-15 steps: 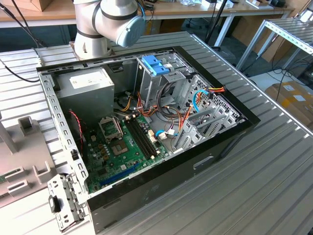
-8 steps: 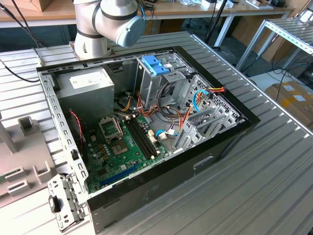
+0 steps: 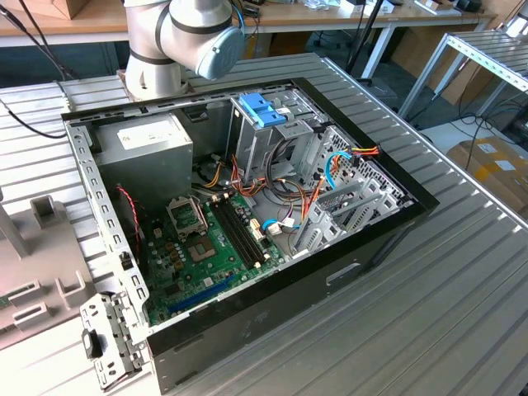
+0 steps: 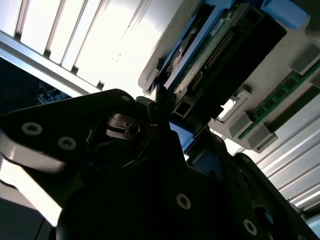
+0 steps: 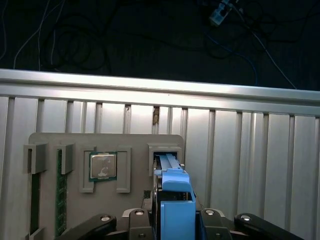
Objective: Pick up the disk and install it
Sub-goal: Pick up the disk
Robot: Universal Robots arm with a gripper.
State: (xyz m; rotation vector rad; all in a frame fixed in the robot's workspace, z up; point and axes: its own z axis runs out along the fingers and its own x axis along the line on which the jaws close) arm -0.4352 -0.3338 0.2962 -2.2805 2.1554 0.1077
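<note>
In the first wrist view the gripper (image 5: 172, 219) sits astride the disk (image 5: 175, 192). The disk stands on edge in a slot of the grey tray (image 5: 132, 141), directly ahead of the gripper. The gripper is clamped on it. A processor chip (image 5: 102, 166) lies in the tray near the disk.

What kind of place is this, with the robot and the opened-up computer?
Probably a robotics lab or workshop: a robot arm stands by an open computer case on a ribbed metal table, with workbenches behind.
</note>
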